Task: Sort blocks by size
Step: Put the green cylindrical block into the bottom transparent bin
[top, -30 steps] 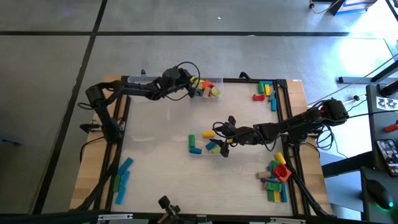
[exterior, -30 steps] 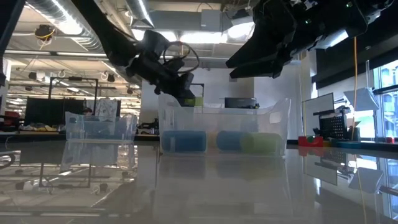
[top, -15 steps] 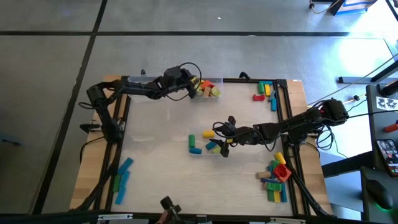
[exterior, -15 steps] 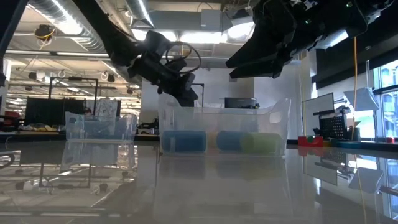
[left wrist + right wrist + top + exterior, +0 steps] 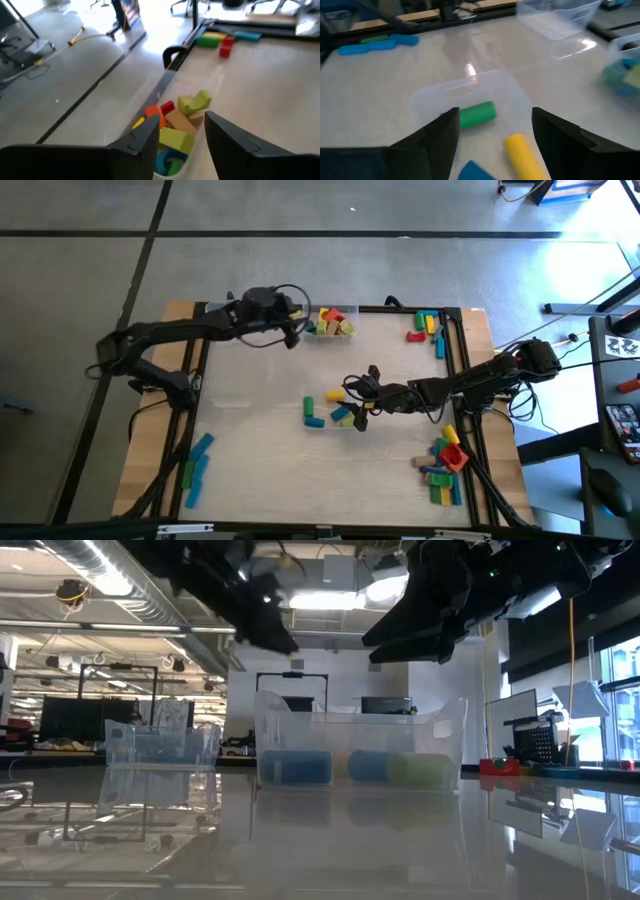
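Pale tabletop point(image 5: 260, 440) fills the high view, with blocks gathered in several groups, so we judge the sort well under way but not finished.

At the far edge a clear tub point(image 5: 333, 324) holds a heap of short chunky blocks point(image 5: 336, 326) in green, yellow, orange and red; the left wrist view shows them point(image 5: 172, 131) piled against the tub wall. Our left gripper point(image 5: 291, 332) hovers just beside this tub, fingers apart and holding nothing.

Mid-table, a second tub point(image 5: 470, 92) holds what looks like blocks already sorted: a green cylinder point(image 5: 477, 114), a yellow cylinder point(image 5: 521, 152) and some blue pieces point(image 5: 343, 415). Our right gripper point(image 5: 359, 405) hangs over it, fingers spread wide and empty.

Other groups lie near the table edges:
- long blue and green blocks point(image 5: 196, 468) at the near left corner
- a mixed heap point(image 5: 444, 468) at the near right
- a few pieces point(image 5: 427, 327) at the far right corner

Those three sit outside the tubs.

We reckon what is left is to sort the groups near the table edges piece by piece into the matching tubs.
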Robot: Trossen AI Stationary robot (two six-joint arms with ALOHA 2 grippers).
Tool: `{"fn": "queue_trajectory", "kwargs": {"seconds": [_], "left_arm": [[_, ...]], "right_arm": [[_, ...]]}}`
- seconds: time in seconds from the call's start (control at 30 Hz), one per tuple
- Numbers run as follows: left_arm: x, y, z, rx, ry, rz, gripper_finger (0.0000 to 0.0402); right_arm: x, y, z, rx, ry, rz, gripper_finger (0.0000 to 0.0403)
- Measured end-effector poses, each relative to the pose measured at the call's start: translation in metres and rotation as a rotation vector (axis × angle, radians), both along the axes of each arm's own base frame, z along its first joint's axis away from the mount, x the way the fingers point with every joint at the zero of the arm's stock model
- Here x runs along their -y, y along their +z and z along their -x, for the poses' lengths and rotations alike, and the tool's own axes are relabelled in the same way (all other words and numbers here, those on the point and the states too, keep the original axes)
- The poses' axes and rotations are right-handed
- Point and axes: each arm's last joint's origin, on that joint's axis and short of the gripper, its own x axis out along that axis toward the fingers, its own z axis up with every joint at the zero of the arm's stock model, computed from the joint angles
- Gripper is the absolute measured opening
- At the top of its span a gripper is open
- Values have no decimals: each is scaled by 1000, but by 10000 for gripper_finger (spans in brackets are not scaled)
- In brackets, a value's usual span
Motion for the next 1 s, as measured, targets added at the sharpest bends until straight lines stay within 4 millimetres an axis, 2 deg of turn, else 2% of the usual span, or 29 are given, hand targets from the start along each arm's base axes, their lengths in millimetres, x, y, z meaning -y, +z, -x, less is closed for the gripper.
{"fn": "queue_trajectory", "kwargs": {"seconds": [0.17,0.33,0.47,0.7,0.83,1.0], "left_arm": [[33,17,27,55,-58,-10,135],[65,4,50,77,-119,46,131],[87,-20,61,84,-172,108,131],[116,-56,69,105,-254,208,131],[127,-67,71,104,-302,215,131],[135,-69,71,112,-338,213,131]], "right_arm": [[7,12,9,14,-125,53,246],[26,34,27,40,-248,37,246],[53,42,42,11,-352,13,246],[105,40,59,-83,-520,-6,246],[135,37,68,-112,-598,-45,246],[170,36,84,-153,-668,-36,246]]}}
